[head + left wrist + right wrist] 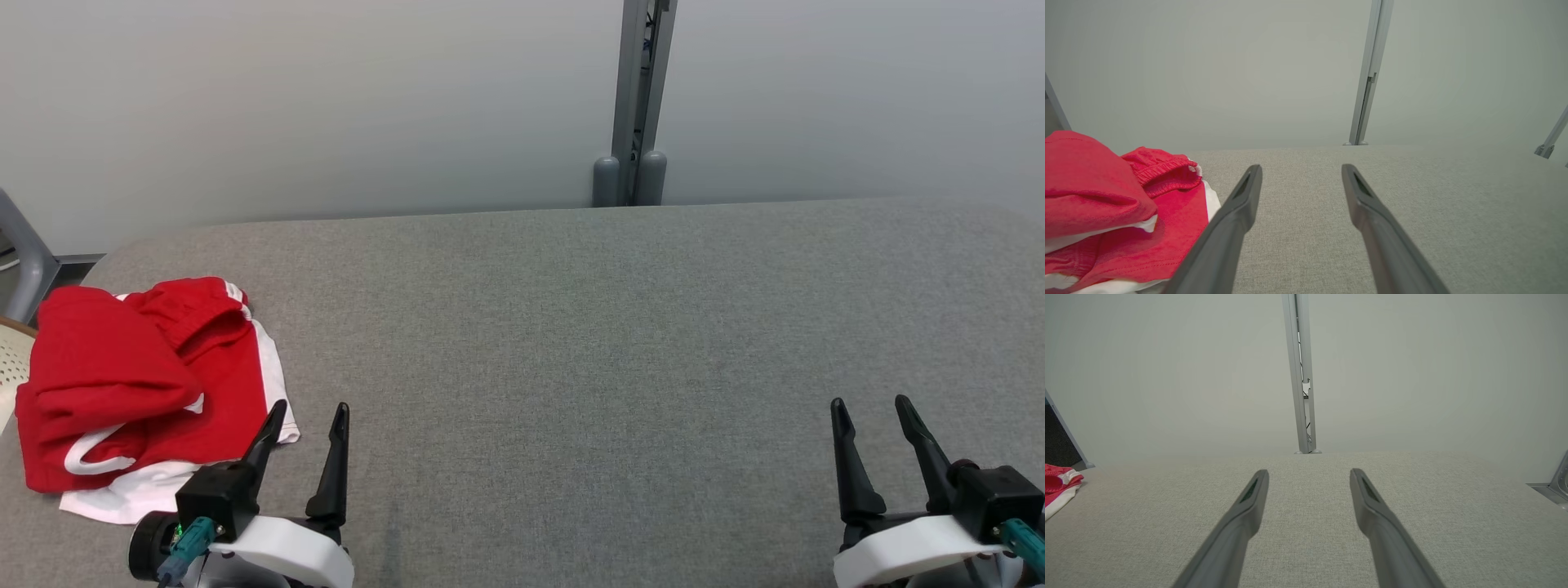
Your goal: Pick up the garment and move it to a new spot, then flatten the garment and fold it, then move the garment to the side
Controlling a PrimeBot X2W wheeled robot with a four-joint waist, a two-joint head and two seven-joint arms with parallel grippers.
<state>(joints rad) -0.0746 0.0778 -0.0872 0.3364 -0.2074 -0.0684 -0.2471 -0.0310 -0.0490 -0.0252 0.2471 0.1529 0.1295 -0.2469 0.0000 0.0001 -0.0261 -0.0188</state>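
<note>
The garment [147,384] is a red pair of shorts with white trim, lying crumpled at the near left of the grey fabric table [588,327]. My left gripper [314,412] stands open just to the right of the garment's near corner, nothing between its fingers. In the left wrist view the garment [1106,212] bunches up at the left of the left gripper [1302,169], beside the left finger. My right gripper [872,406] is open at the near right, far from the cloth. In the right wrist view the right gripper [1309,473] points over bare table, with the garment [1059,486] at the far left edge.
A grey metal post [637,98] rises against the pale wall behind the table's far edge. A grey frame [24,253] and a pale perforated basket [12,367] sit off the table's left edge. The wide middle and right of the table are bare fabric.
</note>
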